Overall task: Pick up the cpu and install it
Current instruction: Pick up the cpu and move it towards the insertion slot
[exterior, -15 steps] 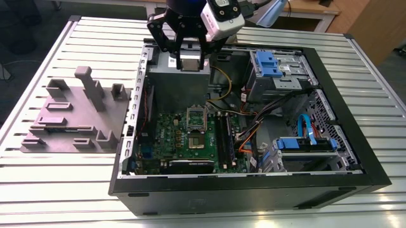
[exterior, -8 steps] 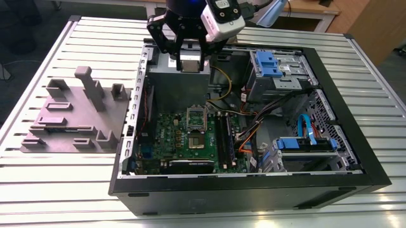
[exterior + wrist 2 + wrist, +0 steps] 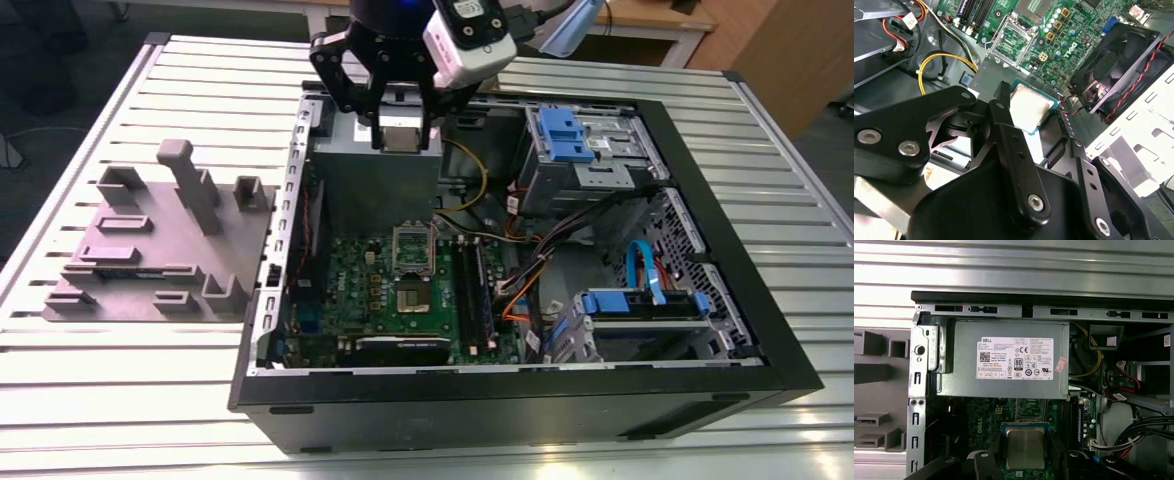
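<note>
Robot gripper (image 3: pixel 404 138) clamped on opposite edges of the cpu (image 3: pixel 1025 447), holding it flat and lid-up above the grey power supply (image 3: pixel 374 185) at one edge of the open computer case (image 3: pixel 534 395), apparently to seat level in the motherboard socket (image 3: pixel 1013 42) nearby.

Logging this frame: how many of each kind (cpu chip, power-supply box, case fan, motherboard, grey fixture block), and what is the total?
Small square silver-topped cpu, held in the black gripper: 1
Large grey metal power-supply box with white label: 1
Black round-bladed case fan: 1
Green motherboard: 1
Grey moulded fixture block: 1
Total: 5
</note>
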